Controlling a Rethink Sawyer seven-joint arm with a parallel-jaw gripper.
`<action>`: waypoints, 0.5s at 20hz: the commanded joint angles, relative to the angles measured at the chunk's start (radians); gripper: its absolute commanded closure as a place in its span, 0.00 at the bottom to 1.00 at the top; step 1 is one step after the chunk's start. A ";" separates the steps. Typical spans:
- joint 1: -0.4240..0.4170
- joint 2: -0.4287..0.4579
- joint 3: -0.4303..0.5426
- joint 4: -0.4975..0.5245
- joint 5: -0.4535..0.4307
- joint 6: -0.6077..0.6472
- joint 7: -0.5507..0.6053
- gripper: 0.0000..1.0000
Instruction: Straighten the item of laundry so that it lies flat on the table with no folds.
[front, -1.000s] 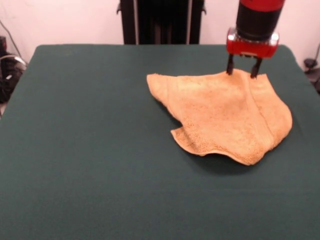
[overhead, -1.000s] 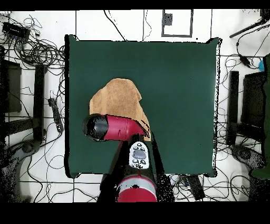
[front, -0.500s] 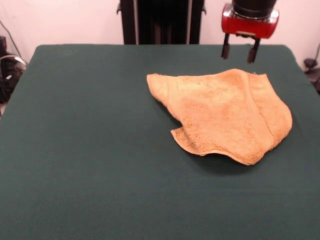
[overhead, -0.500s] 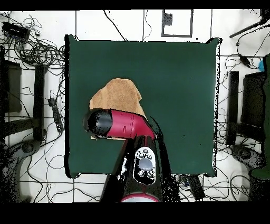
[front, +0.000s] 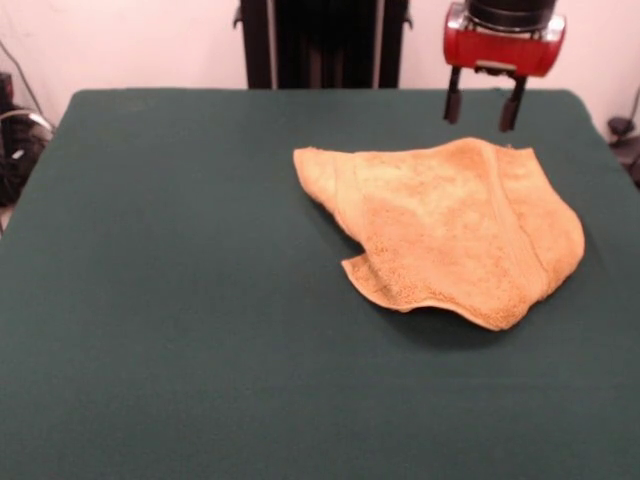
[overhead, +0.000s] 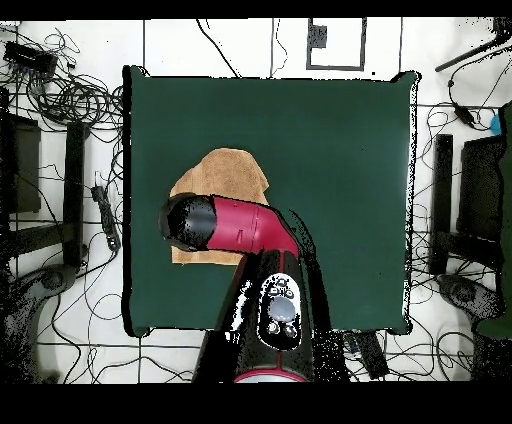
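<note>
Towel (front: 450, 230), a single mustard terry-cloth piece, lies rumpled on the right half of the green table (front: 180, 300) in the front view, nearer the far edge than the near one; it looks light, soft and limp, so I judge it will drape and drag rather than slide stiffly, and a lifted corner will likely pull only the nearby cloth along; going from its left, a rounded lobe points toward the table's middle, then a lower corner curls up with a thick hemmed lip, then a ridge with a woven band runs down the right part, where a layer seems folded over; the curled lower corner or the far right corner look like the best places to pinch, since the edge there stands proud of the surface; above the towel's far right edge hangs the gripper (front: 483, 110), its two dark fingers spread apart and empty, clear of the cloth; count: one towel, one table, one gripper.
</note>
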 joint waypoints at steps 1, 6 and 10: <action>-0.024 0.034 0.055 -0.013 -0.010 -0.034 0.110 0.00; -0.036 0.034 0.064 -0.013 -0.014 -0.043 0.101 0.00; -0.046 0.028 0.076 0.000 -0.023 -0.068 0.091 0.00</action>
